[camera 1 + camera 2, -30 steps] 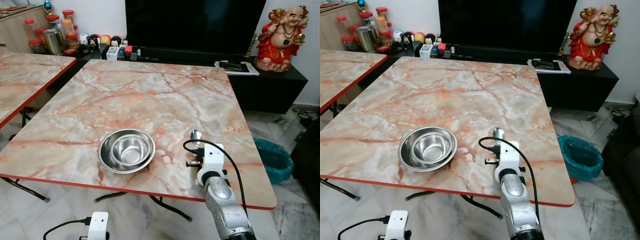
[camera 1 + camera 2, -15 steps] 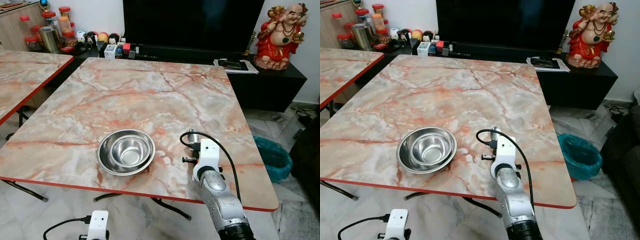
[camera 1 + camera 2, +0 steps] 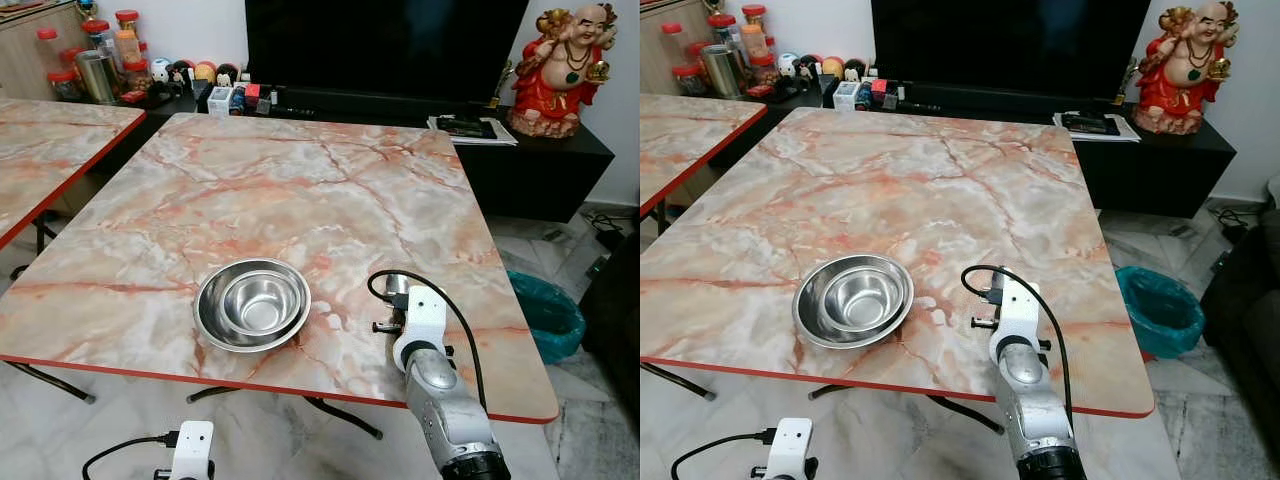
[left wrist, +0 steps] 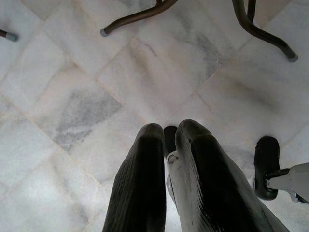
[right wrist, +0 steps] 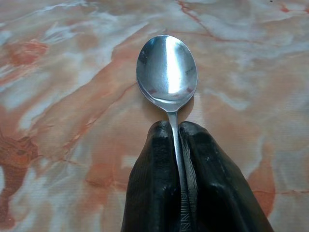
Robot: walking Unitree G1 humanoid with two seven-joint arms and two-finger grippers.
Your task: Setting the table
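Your right gripper point(image 5: 176, 133) is clamping a spoon point(image 5: 167, 67) by its handle: the two black fingers point(image 5: 152, 183) are pressing in on the thin stem from both sides, and the bowl is sticking straight out past the fingertips. So the spoon's long axis is running along the fingers' own line, bowl leading, hollow side up. It is hanging low over the tabletop point(image 3: 300, 180); whether the bowl is touching the marble you cannot tell, though its shadow is lying close beneath it.

From the head camera, your right arm point(image 3: 430, 350) is reaching over the near edge, with the spoon pointing away from you toward the far side. The steel bowls point(image 3: 252, 303), one nested in the other, are sitting just beside it on your left, near but apart. That sideways gap is what the next move is turning on: to lay the spoon as a place setting you are probably only needing to lower and let go, keeping the handle parallel to the bowls' right side.

Your left gripper point(image 4: 166, 145) is hanging idle over the marble floor point(image 4: 72, 96), fingers closed on nothing, well below the tabletop, so the right arm is the nearer one.
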